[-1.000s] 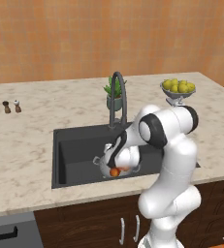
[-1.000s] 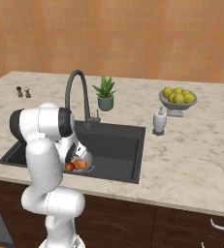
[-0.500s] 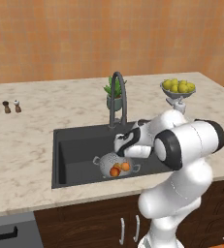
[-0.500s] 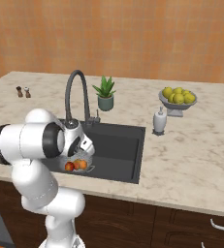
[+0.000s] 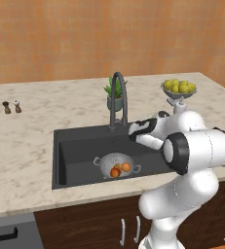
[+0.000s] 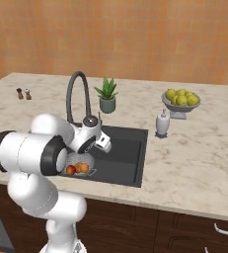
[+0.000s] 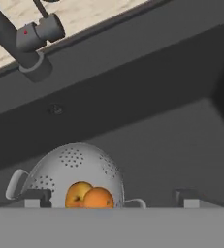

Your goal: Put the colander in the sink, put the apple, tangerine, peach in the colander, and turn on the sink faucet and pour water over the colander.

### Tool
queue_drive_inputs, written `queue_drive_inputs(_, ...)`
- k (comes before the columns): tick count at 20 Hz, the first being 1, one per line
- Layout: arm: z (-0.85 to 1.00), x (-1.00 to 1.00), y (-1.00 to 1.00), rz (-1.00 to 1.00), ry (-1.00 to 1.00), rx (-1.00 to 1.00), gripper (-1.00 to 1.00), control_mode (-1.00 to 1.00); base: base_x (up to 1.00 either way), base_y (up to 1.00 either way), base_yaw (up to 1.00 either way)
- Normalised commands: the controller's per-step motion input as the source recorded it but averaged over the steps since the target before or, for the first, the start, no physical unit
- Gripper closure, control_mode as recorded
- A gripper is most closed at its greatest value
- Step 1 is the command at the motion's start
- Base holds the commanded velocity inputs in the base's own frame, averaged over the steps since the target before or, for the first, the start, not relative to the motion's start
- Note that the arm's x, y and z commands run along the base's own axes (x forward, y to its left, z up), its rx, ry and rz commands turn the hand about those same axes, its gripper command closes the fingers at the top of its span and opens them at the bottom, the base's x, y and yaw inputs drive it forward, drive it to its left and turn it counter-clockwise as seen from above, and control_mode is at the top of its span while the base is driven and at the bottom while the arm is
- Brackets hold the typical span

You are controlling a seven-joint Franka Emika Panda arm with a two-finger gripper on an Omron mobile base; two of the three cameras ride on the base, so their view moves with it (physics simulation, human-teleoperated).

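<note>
The gripper (image 5: 133,133) hangs with its fingers spread wide and nothing between them, above the sink (image 5: 75,146) and just in front of the sink faucet (image 5: 119,99). The sink is the landmark here. The colander (image 5: 113,164) sits on its floor, toward the front edge, below and ahead of the hand. Inside the colander lie the tangerine (image 5: 126,167), the peach (image 5: 115,172) and the apple (image 6: 71,170), close together. The faucet stands at the sink's back rim. A potted plant (image 6: 107,96) stands behind the sink, a soap dispenser (image 6: 161,123) beside its right edge, and a bowl of yellow fruit (image 6: 180,100) farther right.
</note>
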Motion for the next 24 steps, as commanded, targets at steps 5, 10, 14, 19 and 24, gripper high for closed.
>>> queue_drive_inputs(5, 0.03, 0.0, -0.22, 0.15, -0.42, 0.0, -1.0, -1.0, 0.0, 0.0, 0.0)
queue_drive_inputs(10, 0.0, 0.0, -0.13, 0.22, -0.5, 0.0, -1.0, -1.0, 0.0, 0.0, 0.0)
queue_drive_inputs(14, -0.06, 0.0, -0.06, 0.19, -0.55, 0.01, -1.0, -1.0, 0.0, 0.0, 0.0)
queue_drive_inputs(19, -0.11, 0.19, 0.0, 0.04, -0.4, 0.02, -1.0, -1.0, 0.0, 0.0, 0.0)
queue_drive_inputs(24, 0.1, 0.11, -0.1, 0.0, -0.28, 0.07, -1.0, -1.0, 0.0, 0.0, 0.0)
